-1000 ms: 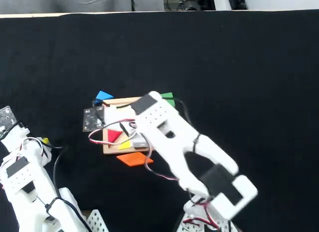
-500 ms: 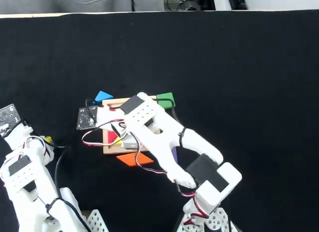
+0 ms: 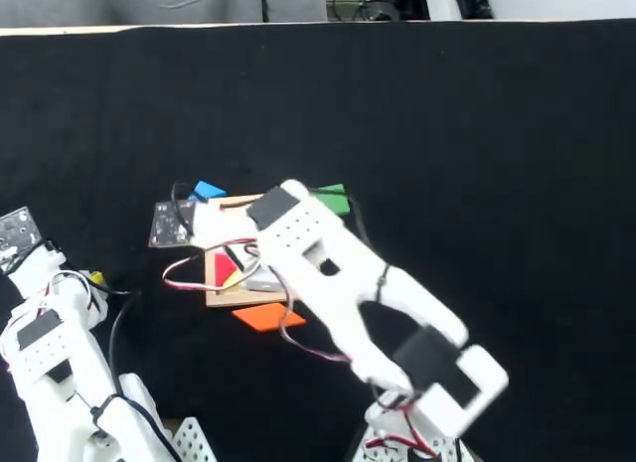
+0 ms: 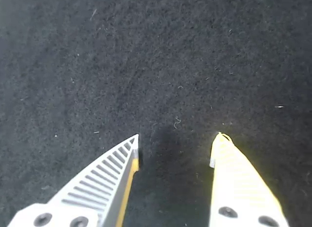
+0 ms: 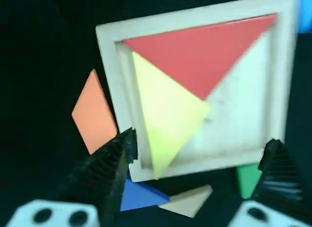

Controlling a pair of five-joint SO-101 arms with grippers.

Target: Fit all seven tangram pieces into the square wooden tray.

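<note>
Wooden tray (image 5: 109,56) is seen on the black cloth (image 3: 477,134), largely covered in the high view by the right arm (image 3: 338,283). One piece is seated inside it: a red triangle (image 5: 200,51) along one wall, with a yellow triangle (image 5: 168,117) touching it but one corner up over the rim; the rest of the tray floor is bare wood. An orange parallelogram (image 5: 94,112) is noted just outside the tray wall nearest the arm bases. Along an adjoining wall, outside the tray, a blue triangle (image 5: 139,195), a pale triangle (image 5: 187,201) and a green piece (image 5: 248,177) are lined up. A second blue piece (image 3: 207,191) is recorded at the tray's far corner, just beside the rim. The right gripper (image 5: 201,139) is held above the tray, its black jaws spread wide with nothing between them. The left gripper (image 4: 178,136) is well apart from the tray, over bare cloth, jaws likewise parted and empty.
</note>
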